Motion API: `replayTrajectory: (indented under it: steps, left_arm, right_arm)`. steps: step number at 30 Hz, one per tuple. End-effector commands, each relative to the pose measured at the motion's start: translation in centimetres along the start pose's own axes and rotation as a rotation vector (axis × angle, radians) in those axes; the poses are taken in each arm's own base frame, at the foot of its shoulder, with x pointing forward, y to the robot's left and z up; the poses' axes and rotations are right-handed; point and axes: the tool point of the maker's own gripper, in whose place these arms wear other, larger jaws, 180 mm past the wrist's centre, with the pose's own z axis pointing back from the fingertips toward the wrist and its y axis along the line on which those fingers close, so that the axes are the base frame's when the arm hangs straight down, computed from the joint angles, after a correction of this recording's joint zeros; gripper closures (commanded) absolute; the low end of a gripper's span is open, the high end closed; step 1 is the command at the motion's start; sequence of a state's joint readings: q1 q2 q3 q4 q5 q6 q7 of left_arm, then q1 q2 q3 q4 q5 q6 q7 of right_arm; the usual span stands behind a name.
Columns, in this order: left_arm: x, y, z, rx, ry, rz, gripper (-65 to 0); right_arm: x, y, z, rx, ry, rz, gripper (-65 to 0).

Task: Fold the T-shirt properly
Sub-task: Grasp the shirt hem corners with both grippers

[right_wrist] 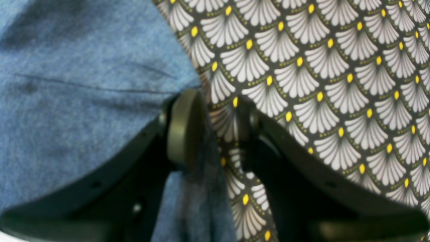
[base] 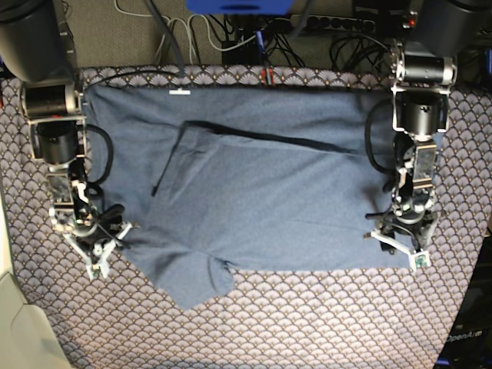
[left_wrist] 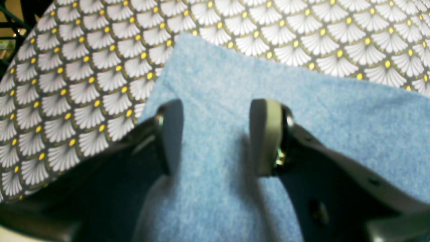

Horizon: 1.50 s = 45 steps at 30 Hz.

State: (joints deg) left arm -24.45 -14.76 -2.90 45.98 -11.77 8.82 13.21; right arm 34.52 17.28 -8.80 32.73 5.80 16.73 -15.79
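The slate-blue T-shirt (base: 261, 192) lies partly folded on the table, plain side up. Its white neck label (base: 178, 91) is at the far edge, and a sleeve (base: 201, 284) sticks out at the near left. My left gripper (base: 401, 244) is down at the shirt's near right corner. In the left wrist view it (left_wrist: 216, 137) is open, with shirt cloth (left_wrist: 302, 117) lying between the jaws. My right gripper (base: 96, 244) is at the shirt's left edge. In the right wrist view it (right_wrist: 215, 126) is open astride that edge of the shirt (right_wrist: 84, 84).
The scallop-patterned tablecloth (base: 307, 323) covers the table around the shirt and also shows in the wrist views (left_wrist: 84, 84) (right_wrist: 319, 67). Cables and a power strip (base: 338, 23) lie behind the far edge. A white object (base: 11, 323) stands off the near left.
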Motion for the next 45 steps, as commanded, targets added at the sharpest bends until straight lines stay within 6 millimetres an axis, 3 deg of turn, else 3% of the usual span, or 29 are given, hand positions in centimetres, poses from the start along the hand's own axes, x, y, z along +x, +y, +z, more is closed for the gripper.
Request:
replayTrajectory:
  steps: [1, 5, 9, 17, 19, 23, 33, 39, 45]
  left_arm:
    - [2.8, 0.5, -0.1, 0.012, -0.070, 0.000, -31.4]
    - [3.0, 0.7, -0.1, 0.016, -0.075, -0.003, -31.5]
    - [3.0, 1.0, -0.5, 0.025, -0.065, 0.003, -31.6]
    - [1.9, 2.1, -1.5, 0.058, -0.068, 0.005, -31.6]
    - [2.1, 2.3, -1.5, 0.061, -0.087, 0.002, -31.6]
    - [2.8, 2.3, -1.4, 0.063, -0.128, 0.003, -31.6]
    - [3.7, 2.6, -1.7, 0.074, -0.179, 0.004, -31.4]
    - [2.5, 5.4, -2.7, 0.134, -0.149, -0.009, -31.4]
    - [3.0, 6.5, -3.0, 0.152, -0.140, -0.012, -31.5]
  right_arm:
    - [1.4, -0.5, 0.2, -0.008, -0.030, 0.003, -21.2]
    - [0.6, 0.5, 0.0, 0.008, -0.019, 0.000, -18.4]
    - [0.5, 1.8, -0.2, 0.041, -0.013, 0.023, -0.1]
    - [0.8, 1.7, -0.1, 0.040, -0.024, 0.025, 0.0]
    - [2.1, 1.6, 0.2, 0.037, -0.057, 0.034, 0.0]
    - [2.4, 1.8, 1.2, 0.036, -0.098, 0.071, 0.0]
    - [1.8, 2.3, 1.4, 0.043, -0.092, 0.082, 0.0]
    - [1.9, 2.2, 1.4, 0.041, -0.079, 0.085, 0.0]
    - [1.9, 2.2, 1.4, 0.040, -0.079, 0.085, 0.0]
